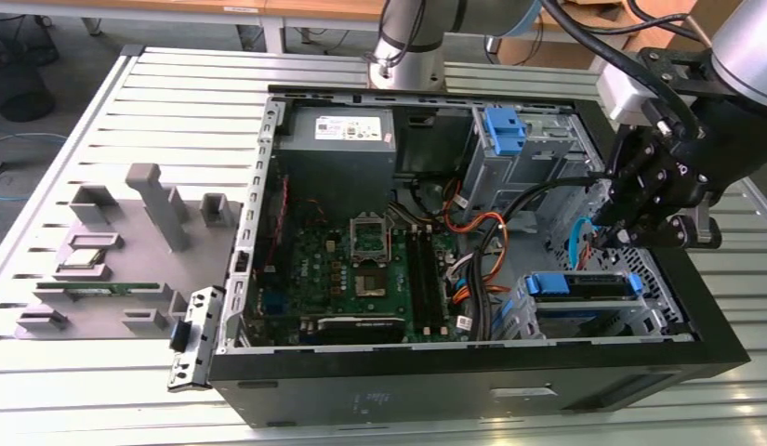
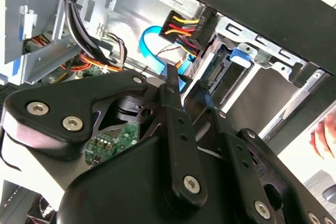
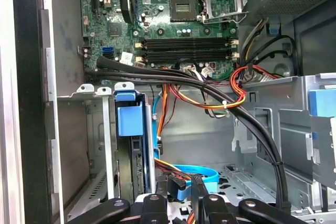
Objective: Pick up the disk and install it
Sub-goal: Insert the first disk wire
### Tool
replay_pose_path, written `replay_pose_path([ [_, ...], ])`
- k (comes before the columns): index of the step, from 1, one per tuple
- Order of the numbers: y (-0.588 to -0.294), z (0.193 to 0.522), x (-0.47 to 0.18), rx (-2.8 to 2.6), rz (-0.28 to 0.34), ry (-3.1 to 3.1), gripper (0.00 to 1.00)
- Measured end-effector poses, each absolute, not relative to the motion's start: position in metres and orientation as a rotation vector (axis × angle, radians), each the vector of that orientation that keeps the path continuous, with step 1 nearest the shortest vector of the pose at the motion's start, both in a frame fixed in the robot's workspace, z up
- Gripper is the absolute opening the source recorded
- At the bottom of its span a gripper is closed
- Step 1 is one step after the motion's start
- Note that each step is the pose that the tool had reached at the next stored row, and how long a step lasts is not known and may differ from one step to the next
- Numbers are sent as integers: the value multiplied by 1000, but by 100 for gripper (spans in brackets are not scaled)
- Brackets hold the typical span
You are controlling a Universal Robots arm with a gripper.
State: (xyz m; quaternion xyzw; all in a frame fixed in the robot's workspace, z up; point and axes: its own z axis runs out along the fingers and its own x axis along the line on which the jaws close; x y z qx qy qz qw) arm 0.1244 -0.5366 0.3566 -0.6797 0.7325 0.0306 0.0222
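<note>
Disk (image 1: pixel 584 284) (image 3: pixel 129 145), one only, sits slotted in the drive cage (image 1: pixel 666 311) at the exterior view's right end of the single open computer case (image 1: pixel 482 400). One gripper (image 1: pixel 615 237) hangs just above it beside a blue data cable (image 3: pixel 205 173); its jaws are narrow. Around them are one green motherboard (image 1: pixel 358 269), one grey parts fixture (image 1: pixel 111 269) on the slotted metal worktop (image 1: pixel 185 93), and a person's hand (image 2: pixel 323 137).
</note>
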Motion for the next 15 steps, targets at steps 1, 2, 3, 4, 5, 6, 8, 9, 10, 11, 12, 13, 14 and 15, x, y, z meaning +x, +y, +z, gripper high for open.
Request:
replay_pose_path([
  [1,-537,356,124,-2107,92,2270,32],
  [2,-537,357,124,-2107,92,2271,32],
  [3,-537,357,124,-2107,92,2271,32],
  [4,-537,357,124,-2107,92,2271,32],
  [5,-537,357,124,-2107,91,2271,32],
  [6,-537,357,124,-2107,91,2271,32],
  [8,-537,357,124,-2107,91,2271,32],
  [9,-537,357,124,-2107,91,2271,32],
  [10,-537,357,124,-2107,91,2271,32],
  [11,-537,357,124,-2107,91,2271,32],
  [12,-537,357,124,-2107,91,2271,32],
  [13,-537,357,124,-2107,91,2271,32],
  [14,-537,357,124,-2107,91,2271,32],
  [15,-537,357,124,-2107,91,2271,30],
])
